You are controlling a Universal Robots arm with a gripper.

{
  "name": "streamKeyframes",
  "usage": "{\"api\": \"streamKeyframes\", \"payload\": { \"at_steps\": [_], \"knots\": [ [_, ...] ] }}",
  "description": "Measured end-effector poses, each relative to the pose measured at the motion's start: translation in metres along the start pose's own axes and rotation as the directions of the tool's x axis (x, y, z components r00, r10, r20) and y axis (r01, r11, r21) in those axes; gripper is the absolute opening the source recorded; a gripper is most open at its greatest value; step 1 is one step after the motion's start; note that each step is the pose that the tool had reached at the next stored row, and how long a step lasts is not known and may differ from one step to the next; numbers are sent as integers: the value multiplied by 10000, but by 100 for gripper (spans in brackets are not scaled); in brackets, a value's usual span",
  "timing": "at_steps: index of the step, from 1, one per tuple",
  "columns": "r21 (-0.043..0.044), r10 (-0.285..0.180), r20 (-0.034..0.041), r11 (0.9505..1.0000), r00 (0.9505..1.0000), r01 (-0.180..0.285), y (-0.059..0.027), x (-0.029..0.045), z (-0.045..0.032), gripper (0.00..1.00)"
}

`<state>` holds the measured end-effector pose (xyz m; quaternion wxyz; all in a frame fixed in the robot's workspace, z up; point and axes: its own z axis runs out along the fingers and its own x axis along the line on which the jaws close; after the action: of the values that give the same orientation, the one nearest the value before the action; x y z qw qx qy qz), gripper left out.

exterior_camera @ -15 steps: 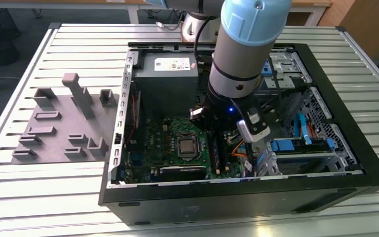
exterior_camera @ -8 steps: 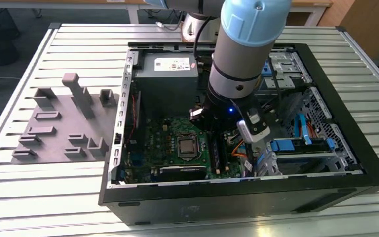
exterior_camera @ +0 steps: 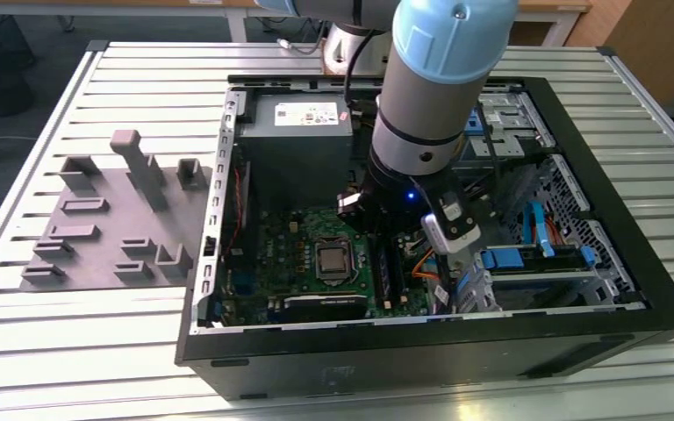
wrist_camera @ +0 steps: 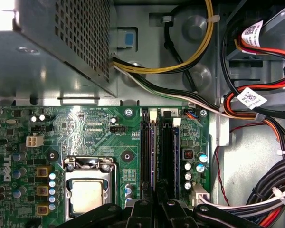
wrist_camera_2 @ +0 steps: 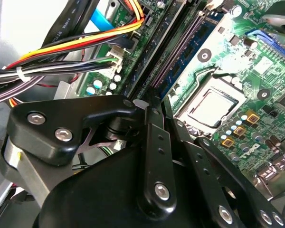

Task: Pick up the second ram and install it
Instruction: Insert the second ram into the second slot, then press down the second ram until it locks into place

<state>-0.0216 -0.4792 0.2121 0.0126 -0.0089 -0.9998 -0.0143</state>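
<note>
An open computer case (exterior_camera: 431, 351) lies on its side on a slatted metal table (exterior_camera: 80, 368), its green motherboard (exterior_camera: 273, 254) and square processor (exterior_camera: 334, 260) facing up. The robot arm (exterior_camera: 431, 79) reaches down into it, and its black gripper (wrist_camera: 156, 204) hangs right over the two long memory slots just beside the processor.

In the second wrist view, a narrow blue board stands on edge in that slot row, just past the fingertips. I take it for the second ram (wrist_camera_2: 189, 57). The fingers sit close together over the slots, but whether they are pinching the stick, pressing on it or clear of it I cannot tell.

The stick looks light, thin and stiff, and easy to crack. Its chips and contact edge look delicate. The safest hold would be on the flat faces near the middle of the top edge, kept square to the slot. A bundle of coloured cables (wrist_camera_2: 61, 57) runs close by.

Farther back, the grey power supply (exterior_camera: 296, 140) fills the case's rear corner. On the exterior view's left, right beside the case, is a grey plastic fixture (exterior_camera: 115, 228) with upright pegs.
</note>
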Motion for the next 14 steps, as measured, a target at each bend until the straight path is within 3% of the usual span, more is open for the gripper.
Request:
{"api": "streamKeyframes", "payload": {
  "at_steps": [14],
  "knots": [
    [-17, -48, -5, 10000, 10000, 48, 2, -1, 25, 14]
  ]
}}
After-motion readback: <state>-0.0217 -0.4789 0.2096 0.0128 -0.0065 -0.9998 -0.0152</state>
